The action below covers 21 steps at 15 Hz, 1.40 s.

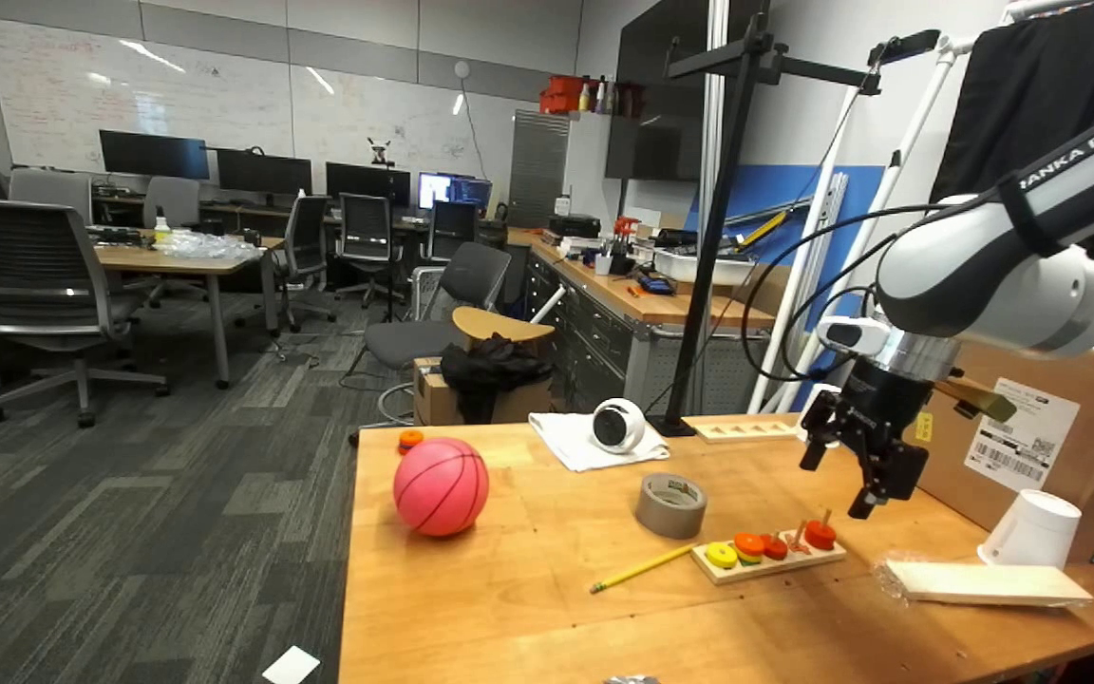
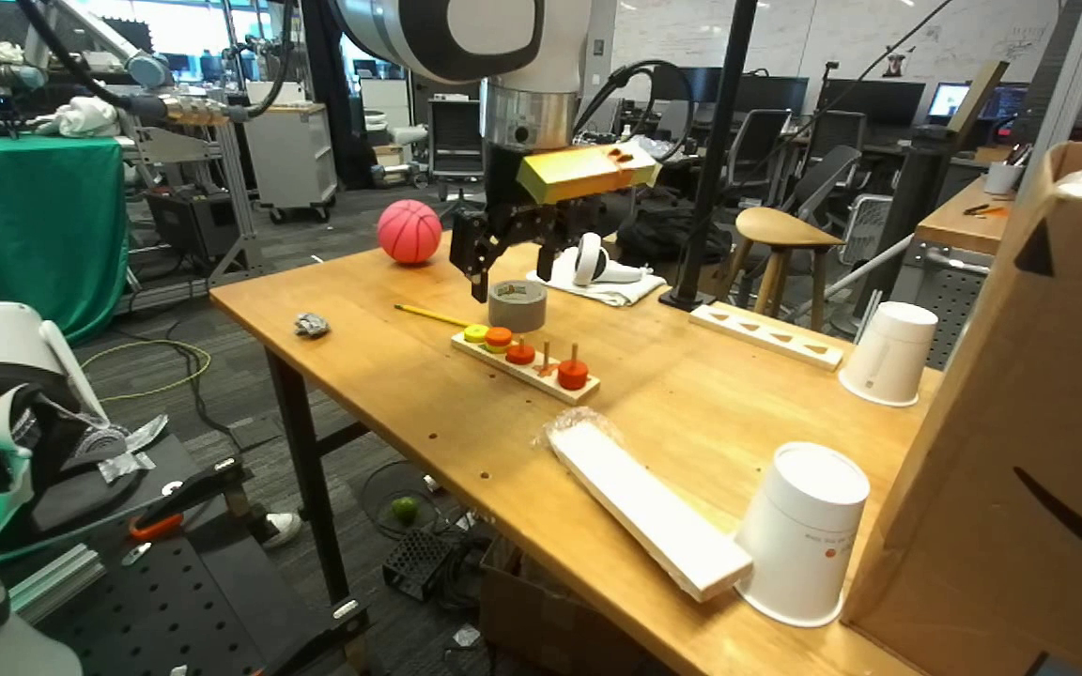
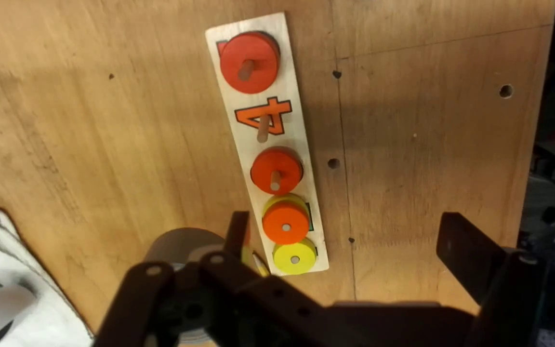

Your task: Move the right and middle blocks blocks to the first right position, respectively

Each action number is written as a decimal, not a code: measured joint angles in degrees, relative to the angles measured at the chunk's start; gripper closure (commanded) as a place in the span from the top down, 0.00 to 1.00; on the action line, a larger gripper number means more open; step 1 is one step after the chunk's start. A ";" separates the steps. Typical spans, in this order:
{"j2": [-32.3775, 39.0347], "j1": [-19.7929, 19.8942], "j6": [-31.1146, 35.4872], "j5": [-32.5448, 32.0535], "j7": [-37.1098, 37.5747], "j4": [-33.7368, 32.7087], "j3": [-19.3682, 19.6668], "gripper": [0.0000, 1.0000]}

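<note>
- in an exterior view, the black tool [image 1: 835, 484] hangs above the desk [image 1: 528, 598], its two fingers [image 1: 902, 471] spread wide and holding nothing.
- a long wooden board [image 1: 799, 560] with sticks [image 1: 800, 532] lies on the desk.
- the right red block [image 1: 820, 537] is around the stick at the right end, and the middle red block [image 1: 775, 548] is around the middle stick.
- the orange block [image 1: 748, 543] comes next, then a yellow block [image 1: 722, 555] at the left end.
- a gray tape roll [image 1: 670, 518], a yellow pencil [image 1: 642, 570] and a big pink ball [image 1: 441, 486] are on the desk too.
- in an exterior view, a pale plank [image 2: 649, 507] lies near a white cup [image 2: 802, 533], and a gray lump [image 2: 312, 325] sits near the desk's edge.
- in the wrist view, the tool's fingers stand far apart.
- a stick rises from an orange 4 [image 3: 282, 107] between the two red blocks.
- the orange block lies on top of a yellow ring [image 3: 277, 198].
</note>
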<state>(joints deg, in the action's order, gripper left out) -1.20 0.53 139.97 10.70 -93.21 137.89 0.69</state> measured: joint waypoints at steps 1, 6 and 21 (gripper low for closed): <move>0.18 -0.37 0.35 0.21 -1.92 -0.02 -0.25 1.00; 2.81 -1.74 1.15 3.28 -9.49 -0.73 -1.82 1.00; 13.82 0.78 1.14 4.12 -21.05 -8.06 -3.76 1.00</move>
<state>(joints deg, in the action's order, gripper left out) 12.62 1.31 141.11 14.82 -114.27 129.83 -3.07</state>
